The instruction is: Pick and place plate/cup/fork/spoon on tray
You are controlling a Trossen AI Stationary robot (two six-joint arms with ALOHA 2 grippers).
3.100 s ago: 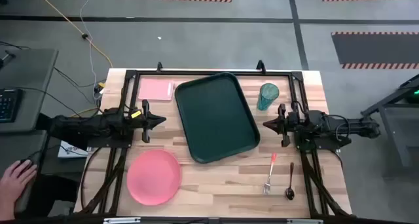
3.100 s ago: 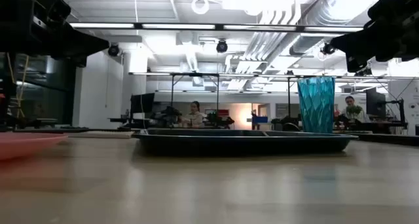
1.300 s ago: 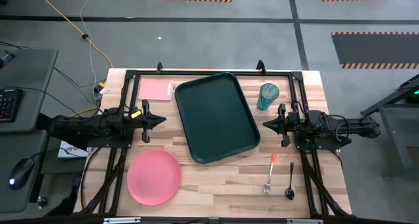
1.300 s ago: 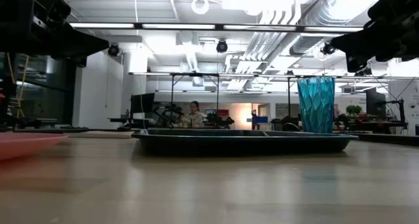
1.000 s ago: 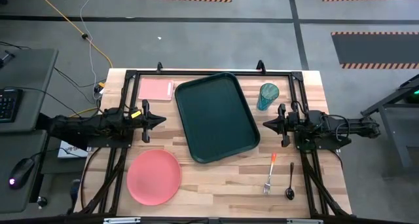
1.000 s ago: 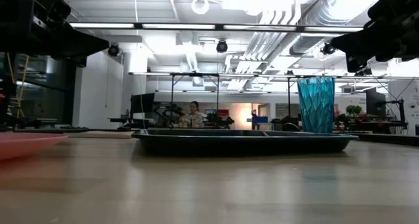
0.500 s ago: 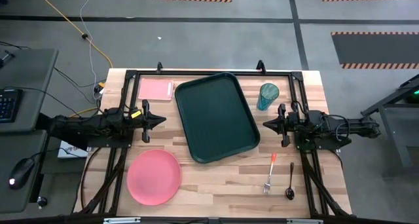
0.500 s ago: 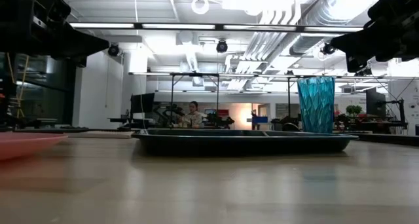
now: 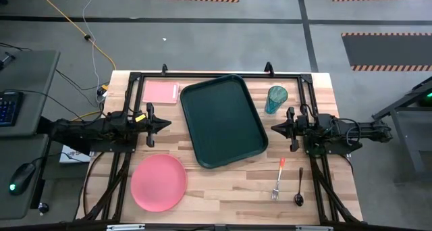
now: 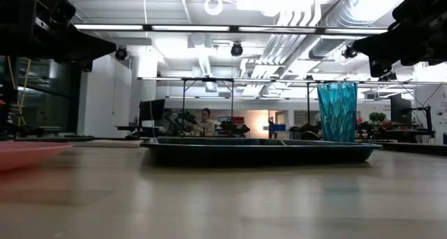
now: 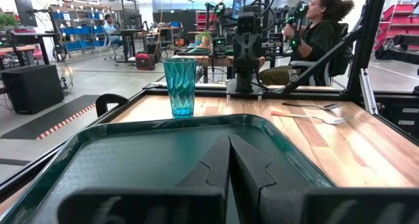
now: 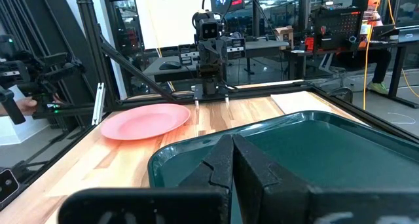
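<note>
The dark green tray [image 9: 223, 120] lies in the table's middle. The round pink plate [image 9: 158, 182] lies at the near left. The teal cup [image 9: 275, 99] stands upright right of the tray's far end. The orange-handled fork [image 9: 279, 177] and the dark spoon [image 9: 300, 188] lie side by side at the near right. My left gripper [image 9: 167, 123] is shut and empty left of the tray. My right gripper [image 9: 274, 127] is shut and empty right of the tray, just near of the cup.
A flat pink rectangle [image 9: 160, 92] lies at the far left, beside the tray. A black frame [image 9: 223, 74] runs along the table's far edge and sides. People sit at desks in the room beyond the table [image 11: 321, 27].
</note>
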